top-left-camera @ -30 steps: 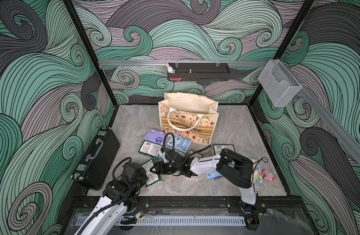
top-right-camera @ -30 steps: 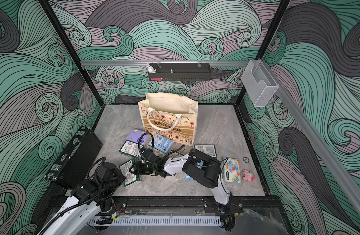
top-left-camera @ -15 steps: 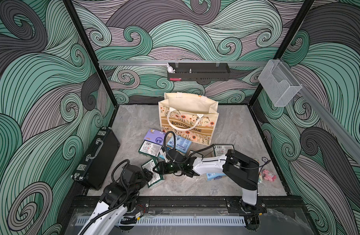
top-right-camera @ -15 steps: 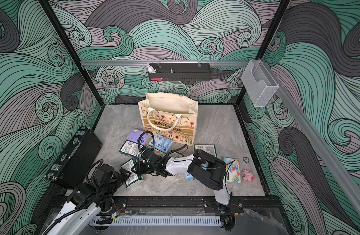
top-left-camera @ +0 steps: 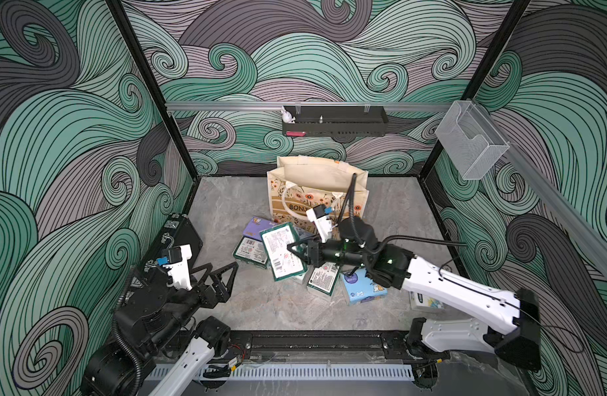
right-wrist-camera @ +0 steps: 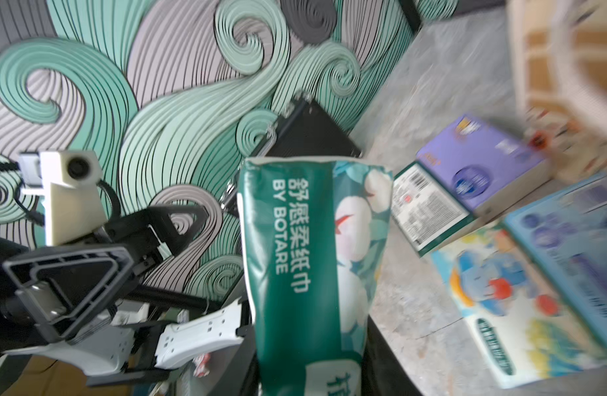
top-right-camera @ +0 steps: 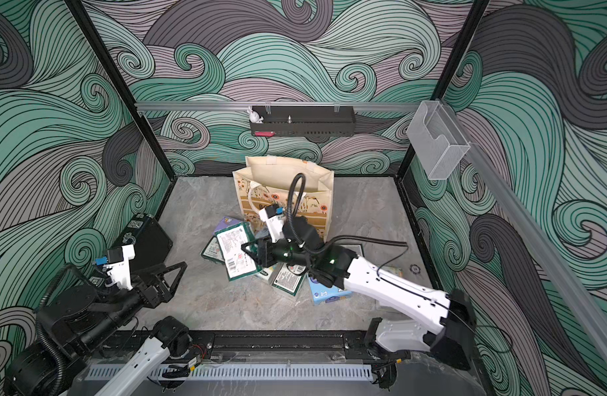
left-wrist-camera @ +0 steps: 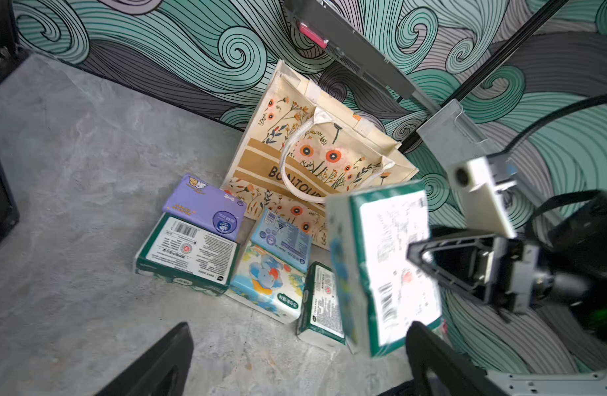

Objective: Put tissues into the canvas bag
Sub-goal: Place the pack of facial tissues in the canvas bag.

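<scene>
My right arm reaches from the lower right of the frame towards the centre, forearm stretched nearly level, and my right gripper is clamped on a green-and-white pack, held tilted in the air above the other tissues. My left arm is folded at the lower left, with my left gripper spread wide and holding nothing.

A second ago the pack was lower and further left, beside my left gripper, which was closed. That gripper has since opened fully. My right elbow, then bunched near the middle, has swung out to the right.

The canvas bag stands upright at the back centre with its mouth open. The lifted pack is in front of it, not inside.

The left wrist view shows the pack's barcode label face-on. It also shows the elephant pack, which my arm mostly hides from above. The right wrist view shows the pack's green edge with white lettering. In a top view, the purple pack and light blue pack lie on the floor, and the black case sits at the left.
</scene>
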Controlling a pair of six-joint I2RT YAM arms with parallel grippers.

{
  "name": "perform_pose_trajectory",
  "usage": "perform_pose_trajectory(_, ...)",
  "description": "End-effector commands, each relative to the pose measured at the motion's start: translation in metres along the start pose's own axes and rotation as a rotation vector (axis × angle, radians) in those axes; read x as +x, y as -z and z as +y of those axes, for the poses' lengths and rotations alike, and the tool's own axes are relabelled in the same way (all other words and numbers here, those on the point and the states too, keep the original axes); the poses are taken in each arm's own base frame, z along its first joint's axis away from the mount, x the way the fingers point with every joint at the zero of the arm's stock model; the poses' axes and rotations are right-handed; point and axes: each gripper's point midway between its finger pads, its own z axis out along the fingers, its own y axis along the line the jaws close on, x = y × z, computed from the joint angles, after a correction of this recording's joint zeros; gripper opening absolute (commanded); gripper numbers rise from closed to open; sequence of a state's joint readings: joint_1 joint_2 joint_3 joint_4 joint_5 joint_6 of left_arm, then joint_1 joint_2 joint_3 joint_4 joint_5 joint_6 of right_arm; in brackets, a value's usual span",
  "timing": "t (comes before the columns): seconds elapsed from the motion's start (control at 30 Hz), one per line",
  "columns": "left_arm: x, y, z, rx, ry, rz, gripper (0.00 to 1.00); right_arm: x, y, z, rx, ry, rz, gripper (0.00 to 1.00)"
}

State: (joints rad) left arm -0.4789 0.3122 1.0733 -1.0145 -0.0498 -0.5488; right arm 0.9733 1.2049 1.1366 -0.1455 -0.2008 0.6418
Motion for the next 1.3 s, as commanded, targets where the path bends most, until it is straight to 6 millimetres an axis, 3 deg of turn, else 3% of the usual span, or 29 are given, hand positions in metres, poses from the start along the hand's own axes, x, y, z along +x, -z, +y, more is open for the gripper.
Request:
perform_pose_trajectory(0.0, 0.014, -0.002, 0.021, -0.110, -0.156, 0.082, 0.99, -0.045, 0.044, -0.021, 0.144, 0.137, -0.072, 0.38)
perform_pose_trajectory(0.1, 0.020, -0.008, 0.008, -0.030, -0.157, 0.096, 0.99, -0.093, 0.076, -0.023, 0.279, 0.327, -0.139, 0.38)
perform_pose_trajectory(0.23, 0.040, -0.022, -0.010, 0.121, -0.112, 0.119, 0.99, -0.148, 0.095, -0.024, 0.463, 0.570, -0.207, 0.38)
perform_pose_trajectory(0.37, 0.042, -0.023, -0.013, 0.152, -0.115, 0.109, 0.98, -0.188, 0.094, -0.036, 0.577, 0.678, -0.237, 0.37)
perform_pose_trajectory(0.5, 0.047, -0.024, -0.017, 0.176, -0.117, 0.133, 0.98, -0.214, 0.077, -0.060, 0.672, 0.773, -0.217, 0.37)
perform_pose_trajectory(0.77, 0.053, -0.032, -0.020, 0.191, -0.111, 0.178, 0.98, -0.227, 0.045, -0.096, 0.684, 0.863, -0.156, 0.38)
perform_pose_trajectory(1.27, 0.057, -0.034, -0.023, 0.209, -0.113, 0.205, 0.98, -0.197, 0.002, -0.131, 0.633, 1.090, 0.017, 0.42)
